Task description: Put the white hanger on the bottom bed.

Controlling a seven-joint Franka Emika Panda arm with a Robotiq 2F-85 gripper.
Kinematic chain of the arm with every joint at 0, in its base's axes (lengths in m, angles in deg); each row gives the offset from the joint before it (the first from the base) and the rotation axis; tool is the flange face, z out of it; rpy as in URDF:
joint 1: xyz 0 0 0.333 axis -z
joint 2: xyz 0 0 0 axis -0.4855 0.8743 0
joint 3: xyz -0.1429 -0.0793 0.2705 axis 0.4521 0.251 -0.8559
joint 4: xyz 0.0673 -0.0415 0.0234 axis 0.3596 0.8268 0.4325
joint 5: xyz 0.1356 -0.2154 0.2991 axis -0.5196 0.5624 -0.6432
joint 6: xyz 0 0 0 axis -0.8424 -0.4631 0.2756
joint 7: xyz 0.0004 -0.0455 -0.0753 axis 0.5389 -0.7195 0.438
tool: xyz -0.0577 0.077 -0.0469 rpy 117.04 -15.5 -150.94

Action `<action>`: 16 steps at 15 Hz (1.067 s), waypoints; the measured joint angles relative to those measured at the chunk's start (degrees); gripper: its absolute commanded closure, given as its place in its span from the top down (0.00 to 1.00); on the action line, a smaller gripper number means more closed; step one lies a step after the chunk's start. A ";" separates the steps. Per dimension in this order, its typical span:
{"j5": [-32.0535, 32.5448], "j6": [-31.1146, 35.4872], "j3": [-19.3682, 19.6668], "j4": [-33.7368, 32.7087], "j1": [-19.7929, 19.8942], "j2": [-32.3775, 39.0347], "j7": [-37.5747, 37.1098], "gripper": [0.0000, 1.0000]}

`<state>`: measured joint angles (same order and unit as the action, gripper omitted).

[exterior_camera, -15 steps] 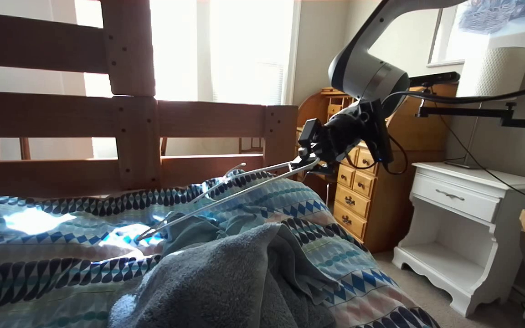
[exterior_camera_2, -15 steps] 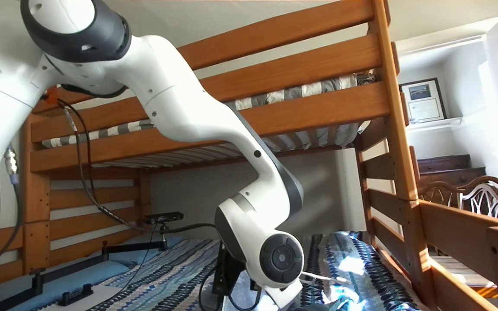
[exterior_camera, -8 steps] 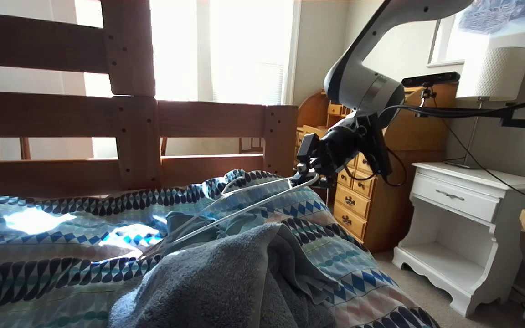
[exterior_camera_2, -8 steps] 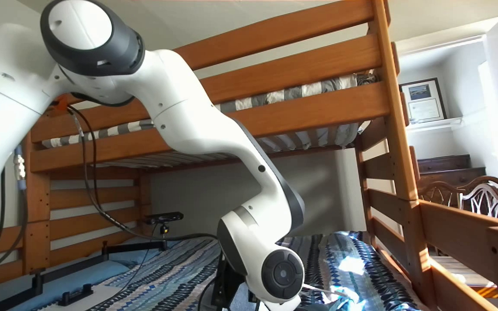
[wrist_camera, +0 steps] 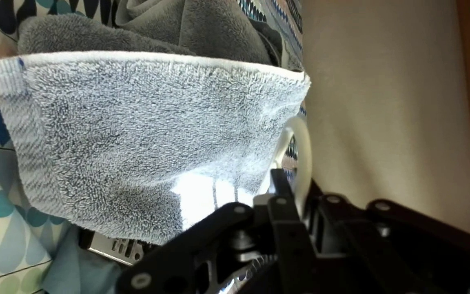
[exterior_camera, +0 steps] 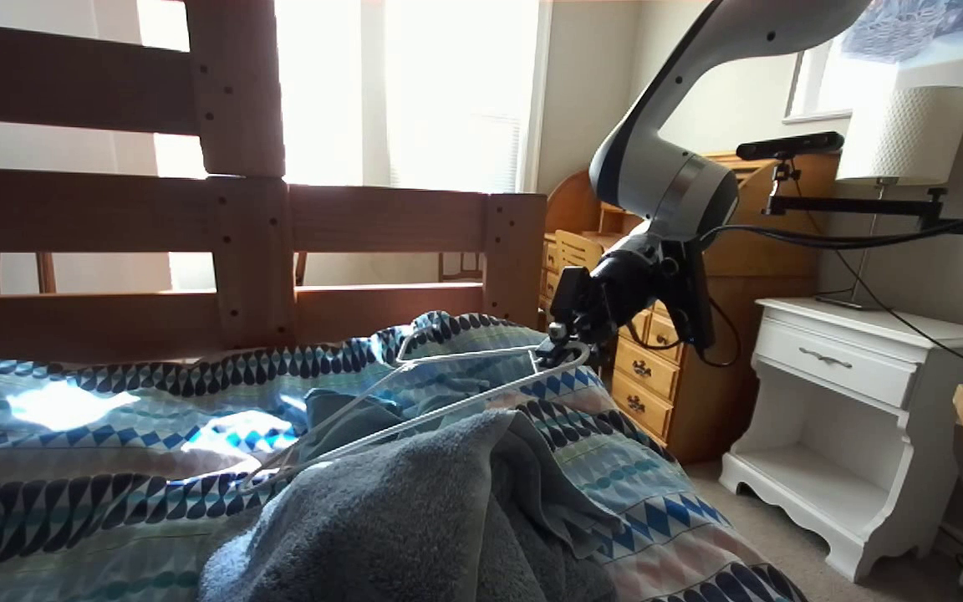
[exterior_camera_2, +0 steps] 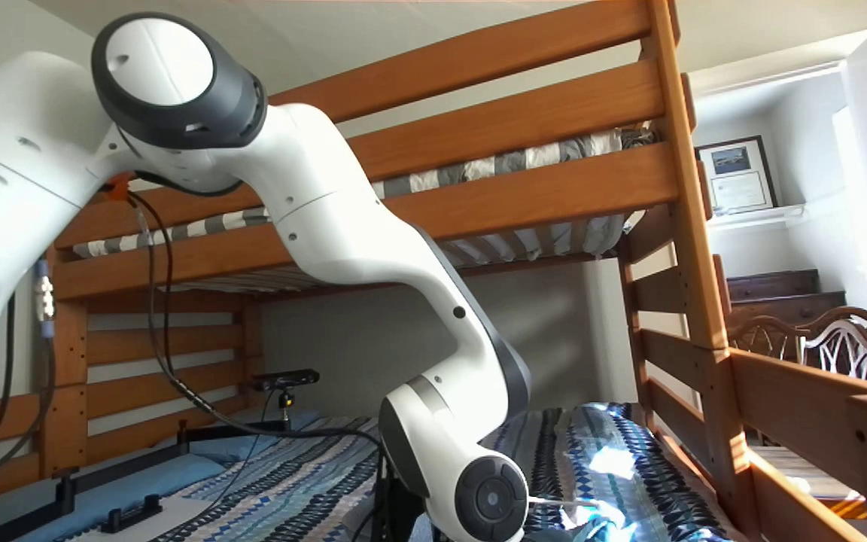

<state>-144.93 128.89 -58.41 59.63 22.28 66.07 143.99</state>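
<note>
The white hanger (exterior_camera: pixel 469 355) stretches over the bottom bed (exterior_camera: pixel 55 518) in an exterior view, one end at my gripper and its far end low by the grey blanket (exterior_camera: pixel 398 518). I cannot tell whether it touches the bed. My gripper (exterior_camera: pixel 550 344) is shut on the hanger's near end, just above the quilt. In the wrist view the hanger's curved end (wrist_camera: pixel 305 155) runs between the fingers (wrist_camera: pixel 296 182), with the blanket (wrist_camera: pixel 116 130) beside it. In an exterior view the arm hides the gripper and most of the hanger (exterior_camera_2: pixel 565 502); the quilt (exterior_camera_2: pixel 313 467) shows around it.
Wooden bunk rails (exterior_camera: pixel 389 217) stand behind the bed. The upper bunk (exterior_camera_2: pixel 524 196) is overhead. A white nightstand (exterior_camera: pixel 833 359) with a lamp (exterior_camera: pixel 916 134) and a wooden desk (exterior_camera: pixel 657 393) stand beside the bed. A camera on a black mount (exterior_camera_2: pixel 287 380) is near the arm's cable.
The arm and gripper have moved down with the hanger still held. The hanger's near end and far end are lower, and it lies closer to the quilt and blanket.
</note>
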 measured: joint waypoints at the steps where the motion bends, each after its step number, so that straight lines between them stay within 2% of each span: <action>1: 0.16 0.00 0.00 -0.07 -0.05 0.10 1.07 0.47; 8: 2.20 2.09 0.26 -1.36 -0.39 -0.84 2.89 0.97; 10: 5.22 4.21 0.65 -1.35 -0.51 -2.02 1.32 1.00; 16: 16.75 8.08 0.99 -1.03 -0.94 -8.06 -7.48 1.00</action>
<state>-128.17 136.97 -57.42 58.61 21.35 58.01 136.51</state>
